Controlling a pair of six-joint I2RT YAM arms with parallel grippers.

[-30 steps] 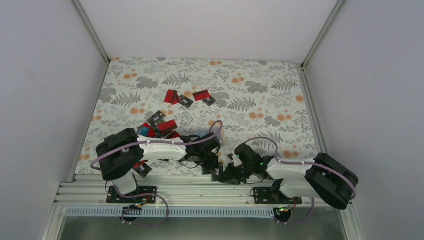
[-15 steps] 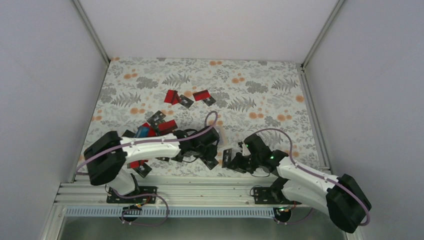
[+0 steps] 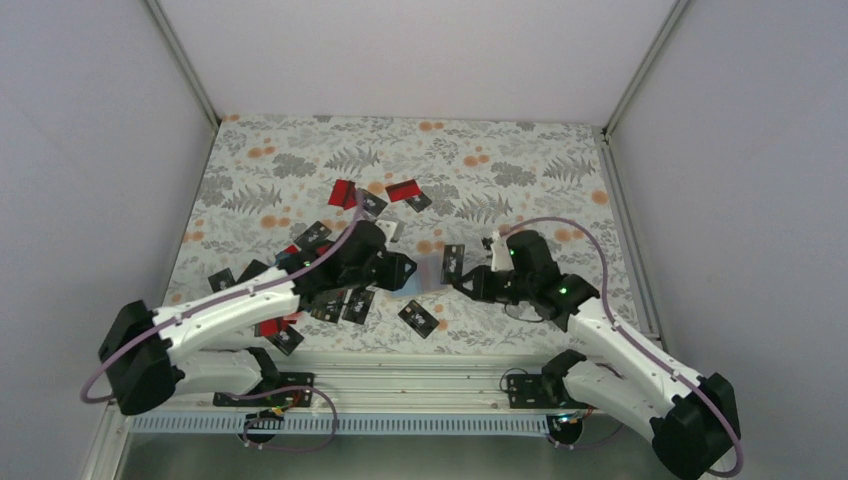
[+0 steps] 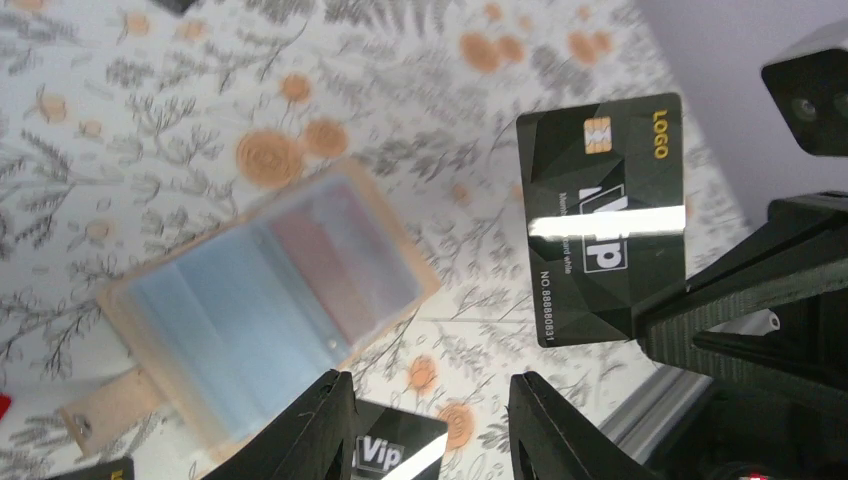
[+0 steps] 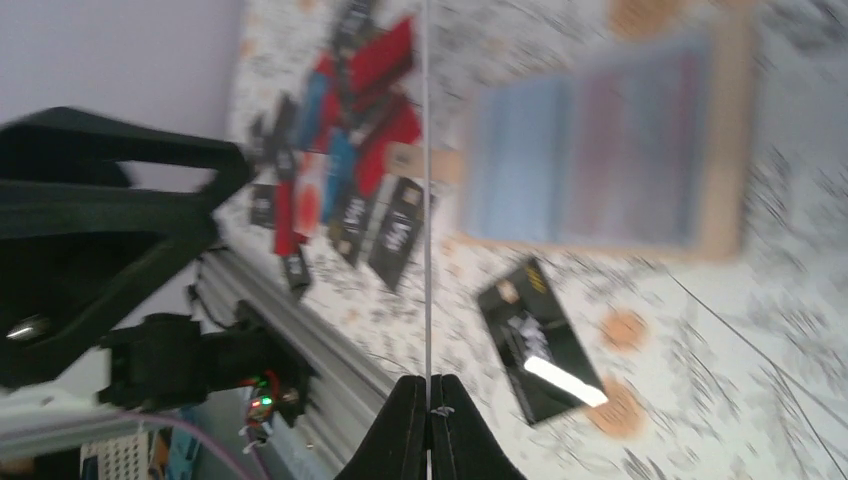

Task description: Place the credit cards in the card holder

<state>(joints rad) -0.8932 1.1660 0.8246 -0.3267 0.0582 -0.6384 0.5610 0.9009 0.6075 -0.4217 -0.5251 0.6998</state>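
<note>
- Nearest the arm bases, a loose black plastic card with white lettering lies flat on the floral table cover.
- Right gripper: jaws pressed together on a black rectangular VIP credit card, held on edge above the table, just right of the tan folding card holder.
- That card holder lies open, grey-blue pockets up, between the two grippers. The held card would need to go leftward and down to a pocket, so the right arm is the one placed for it.
- Left gripper: jaws apart, gripping nothing, well above the holder's left side, too high to steady it.
- Farther back, red and black cards lie scattered.
</note>
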